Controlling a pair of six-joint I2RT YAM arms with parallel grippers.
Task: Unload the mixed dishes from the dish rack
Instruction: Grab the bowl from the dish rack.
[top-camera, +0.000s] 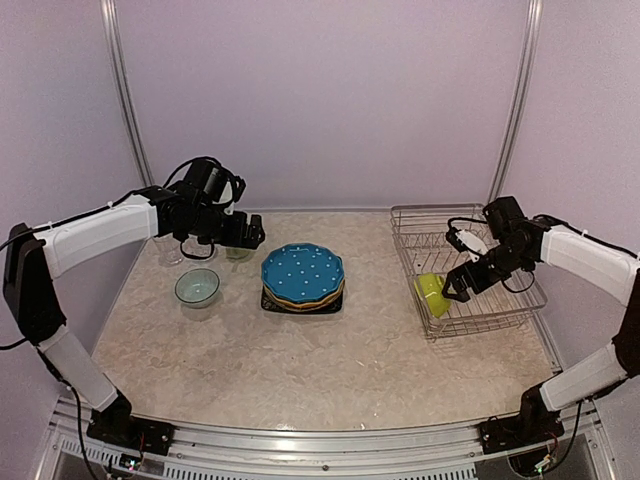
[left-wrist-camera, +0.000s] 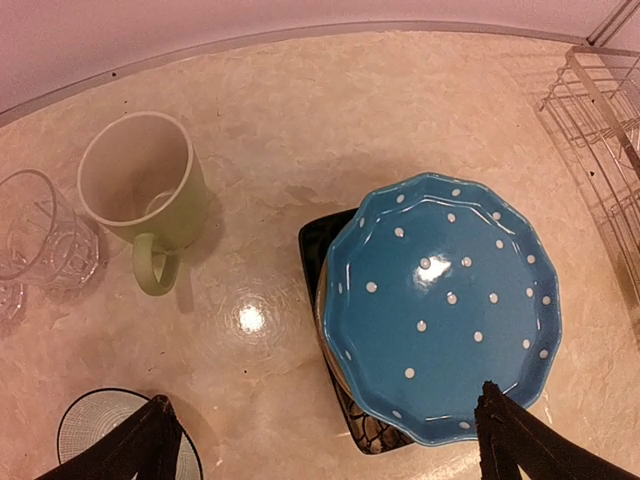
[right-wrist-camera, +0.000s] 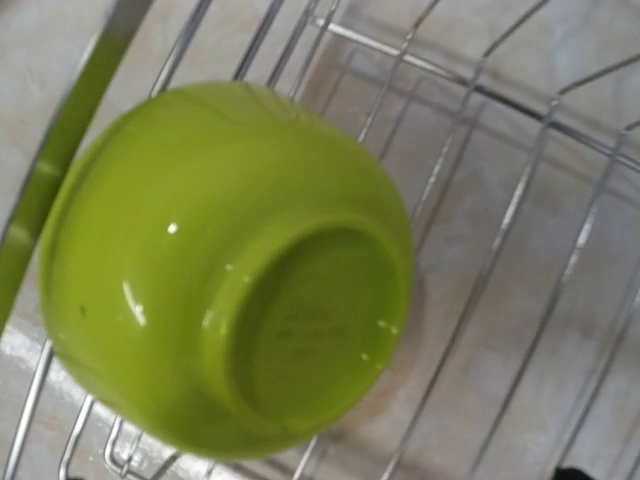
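Right wrist alone shows underside of lime bowl (right-wrist-camera: 225, 265).

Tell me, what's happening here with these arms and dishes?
Two robot arms are emptying a dish rack onto the table. Most dishes are already out: plates stacked with the blue plate on top, a mug, glasses and a clear glass bowl. Only a lime bowl is left in the rack, lying tipped over. The right gripper hangs open beside it, not gripping yet. The left gripper, open and empty, hovers above the unloaded dishes.
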